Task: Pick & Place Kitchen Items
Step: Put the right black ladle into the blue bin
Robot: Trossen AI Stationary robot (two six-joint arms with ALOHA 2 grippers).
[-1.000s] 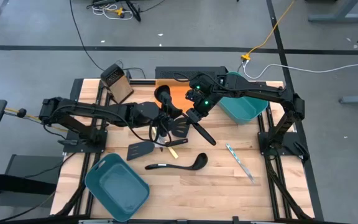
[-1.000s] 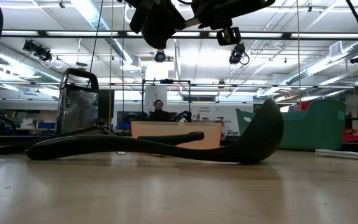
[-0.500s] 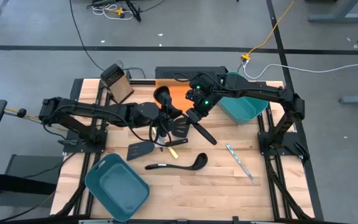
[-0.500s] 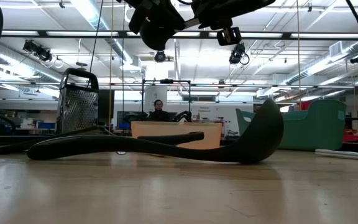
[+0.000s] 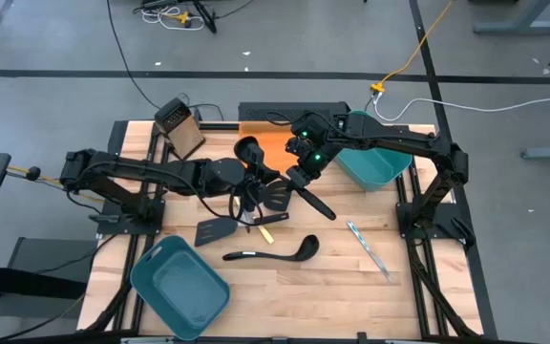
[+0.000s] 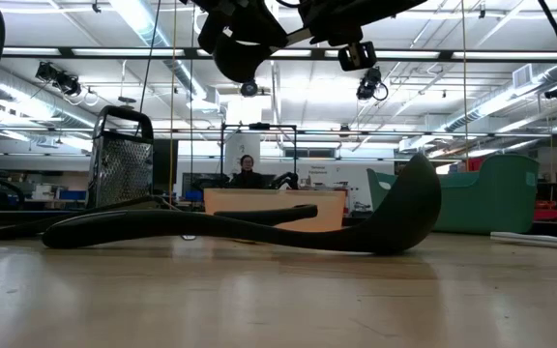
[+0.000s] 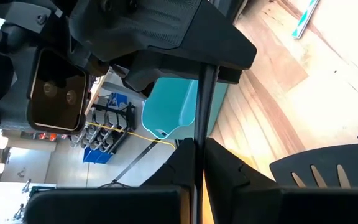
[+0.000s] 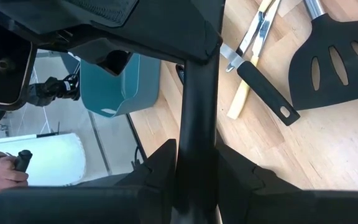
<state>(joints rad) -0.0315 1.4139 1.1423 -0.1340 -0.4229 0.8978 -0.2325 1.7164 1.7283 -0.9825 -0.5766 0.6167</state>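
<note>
High view: left gripper and right gripper side by side over mid-table, both on one black ladle. Bowl over the orange tray, thick handle end jutting out past the right gripper. How tightly either closes, hard to judge from above. Flat on the table beneath and toward the front: two slotted spatulas, a yellow-handled piece, a second ladle. Silver cutlery well apart on the right. Near bin front left, far bin back right, grater back left.

Low view: second ladle across the foreground, hiding most of the table behind it. Held ladle's bowl high up, under dark arm parts cut off by the frame; grippers impossible to tell apart here. Grater at left, far bin at right, a person seated far back.

Left wrist view: left gripper pinched narrow on the ladle's slim shaft, fingers touching both sides. Right gripper just beyond, on the same shaft. Spatula partly cut off below.

Right wrist view: right gripper clamped on the thick handle, jaws part-way apart around it. Left gripper's body just ahead, fingertips hidden. Spatula, yellow-handled piece and a black-handled utensil on the wood below. A person's hand beyond the table.
</note>
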